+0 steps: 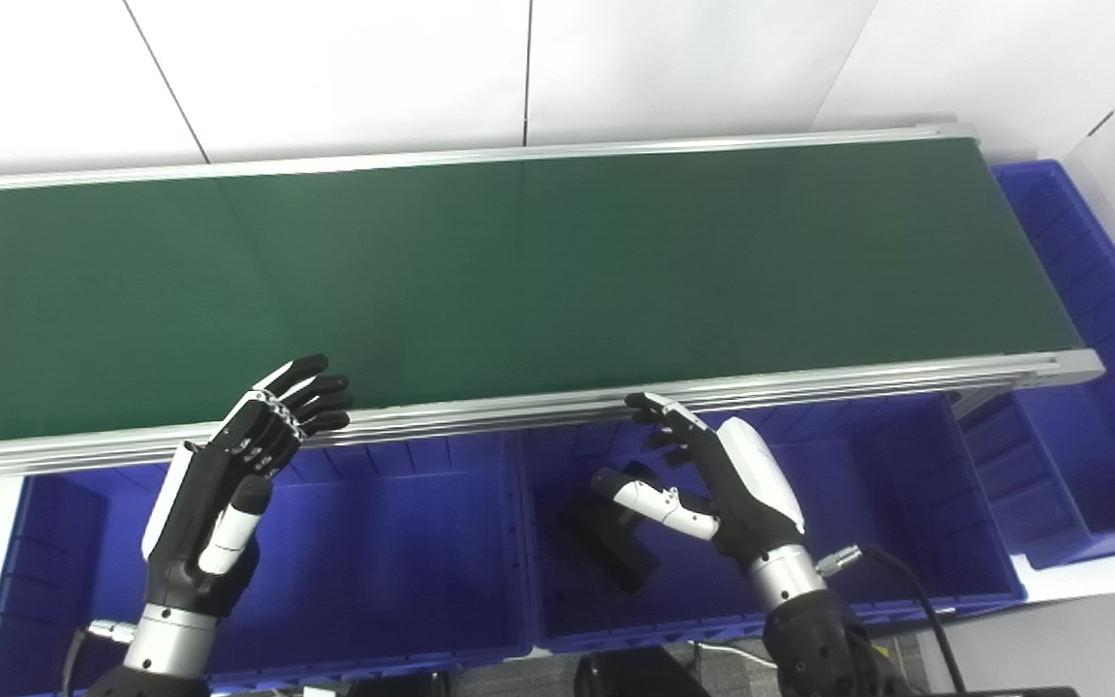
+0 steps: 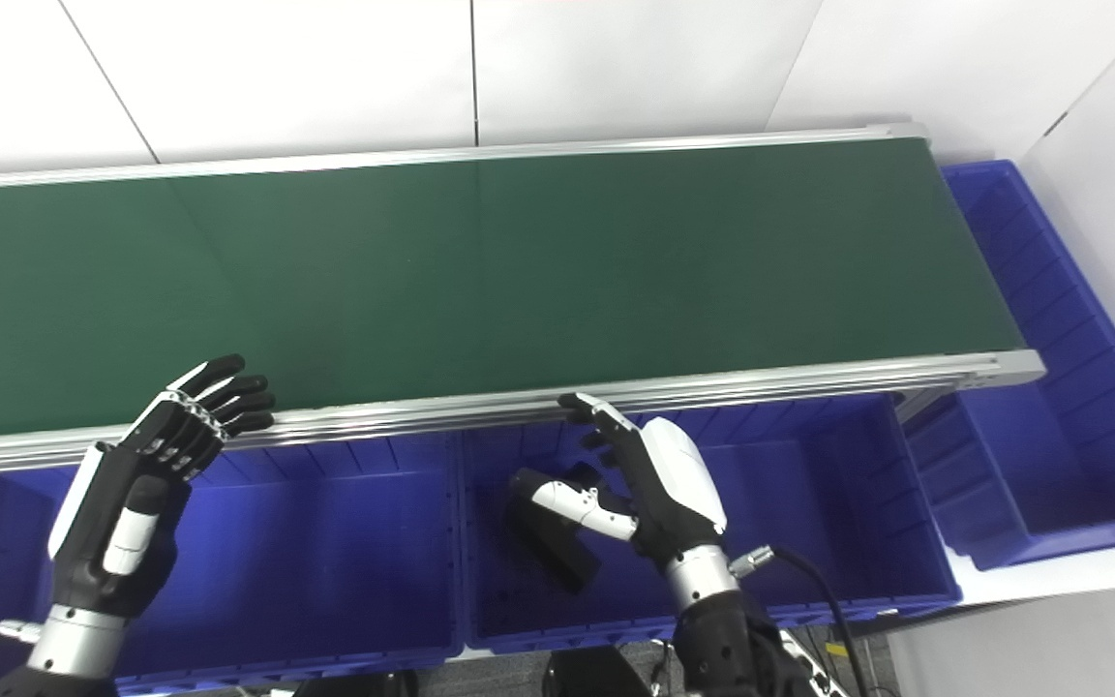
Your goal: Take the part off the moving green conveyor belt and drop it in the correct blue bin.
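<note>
Where the right hand (image 1: 712, 479) hangs over the middle blue bin (image 1: 887, 503), its thumb covers the upper end of the black part (image 1: 611, 542), so whether they touch cannot be told; the fingers are spread apart, not clamped. That part lies on the bin floor, its long axis running diagonally from upper left to lower right, details lost in its dark surface. Left of it, the left bin (image 1: 393, 542) is partly hidden by the left hand (image 1: 228, 484), raised with fingers apart and holding nothing, fingertips reaching the conveyor belt's (image 1: 538, 271) near aluminium rail (image 1: 858, 379). The belt runs out of view at left. A third bin (image 1: 1090, 290) sits past the belt's right end.
</note>
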Robot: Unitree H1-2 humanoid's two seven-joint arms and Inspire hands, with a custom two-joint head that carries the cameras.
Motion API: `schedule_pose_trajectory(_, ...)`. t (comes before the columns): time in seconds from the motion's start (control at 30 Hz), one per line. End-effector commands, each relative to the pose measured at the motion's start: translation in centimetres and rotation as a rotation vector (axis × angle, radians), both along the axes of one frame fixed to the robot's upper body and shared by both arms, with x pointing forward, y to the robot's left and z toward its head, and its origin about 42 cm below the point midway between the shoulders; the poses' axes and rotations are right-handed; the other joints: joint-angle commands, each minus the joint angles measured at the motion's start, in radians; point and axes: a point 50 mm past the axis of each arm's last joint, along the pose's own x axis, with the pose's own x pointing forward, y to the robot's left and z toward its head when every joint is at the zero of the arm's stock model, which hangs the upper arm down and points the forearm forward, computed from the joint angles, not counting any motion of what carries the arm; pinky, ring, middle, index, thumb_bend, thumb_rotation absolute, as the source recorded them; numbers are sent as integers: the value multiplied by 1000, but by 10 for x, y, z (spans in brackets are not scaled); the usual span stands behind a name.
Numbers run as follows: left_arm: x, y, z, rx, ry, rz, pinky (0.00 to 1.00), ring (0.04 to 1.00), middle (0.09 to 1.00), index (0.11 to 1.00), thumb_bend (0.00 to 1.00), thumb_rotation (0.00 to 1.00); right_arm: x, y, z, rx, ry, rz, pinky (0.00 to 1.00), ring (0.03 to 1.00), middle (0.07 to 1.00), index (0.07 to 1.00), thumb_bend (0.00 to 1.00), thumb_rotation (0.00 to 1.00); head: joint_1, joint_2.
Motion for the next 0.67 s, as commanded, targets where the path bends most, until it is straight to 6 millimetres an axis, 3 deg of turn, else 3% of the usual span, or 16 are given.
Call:
schedule_pose_trajectory(0.0, -1, -1, 3, 16, -53, -11, 742, 769, 795, 839, 820, 826, 0, 9, 21, 124, -144, 26, 666, 747, 803, 829, 689, 753, 2, -1)
schedule_pose_trajectory(0.33, -3, -2, -7, 44, -48, -36, 753, 778, 809, 848, 784, 821, -11, 30, 44, 411, -268, 32, 635, 702, 751, 785, 669, 735, 62, -52)
schedule_pose_trajectory(0.63, -7, -3, -14, 61, -38, -39, 756, 780, 815, 856, 801, 822, -11, 36, 21, 502, -337, -2, 654, 730, 768, 806, 630, 746, 112, -103)
